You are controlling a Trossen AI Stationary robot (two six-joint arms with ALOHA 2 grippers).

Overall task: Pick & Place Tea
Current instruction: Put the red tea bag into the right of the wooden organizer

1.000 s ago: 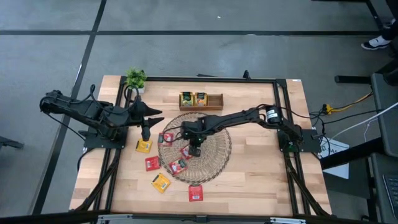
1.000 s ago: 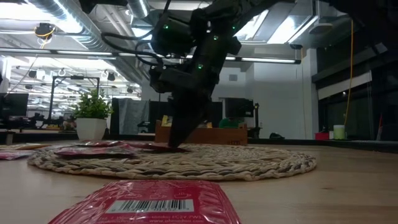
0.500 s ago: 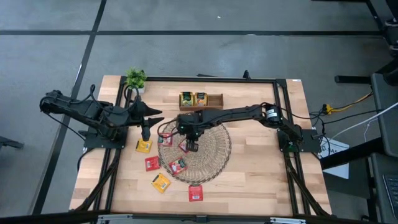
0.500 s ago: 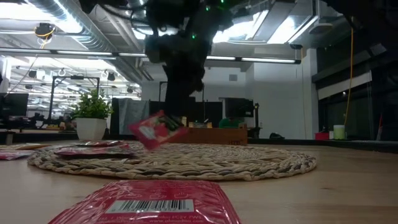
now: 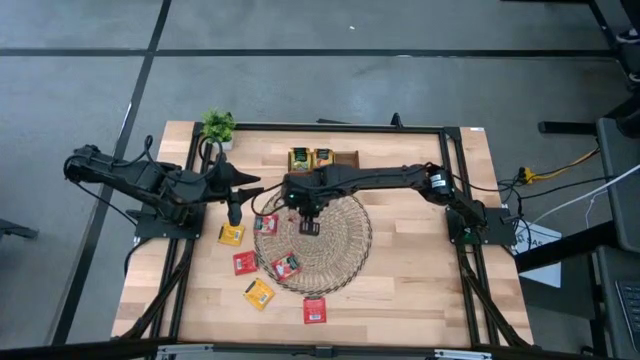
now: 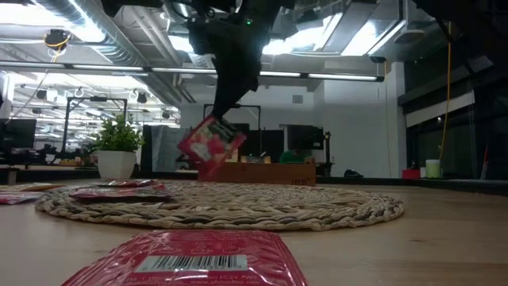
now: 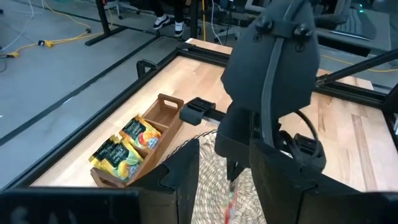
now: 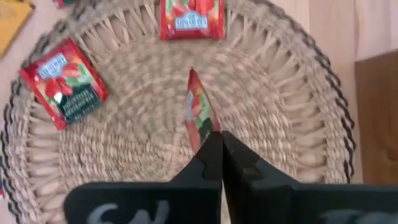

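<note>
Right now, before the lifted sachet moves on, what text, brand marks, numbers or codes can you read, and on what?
Red foil sachet nearest the low camera: barcode and a line of print beneath it, too small to read.
Red sachets on the round wicker mat: white label bands, blurred, unreadable.
Red sachet held by the right gripper: seen edge-on, nothing readable.
Yellow sachets in the wooden tray: unreadable.

A second ago the right gripper (image 5: 308, 213) was down on the wicker mat (image 5: 345, 255), its tips on a red tea sachet (image 6: 210, 143). It has since risen clear, pinching that sachet by one corner, so the packet now dangles tilted above the mat. The gripper has also travelled toward the far side, closer to the wooden tray (image 5: 345, 159).
</note>
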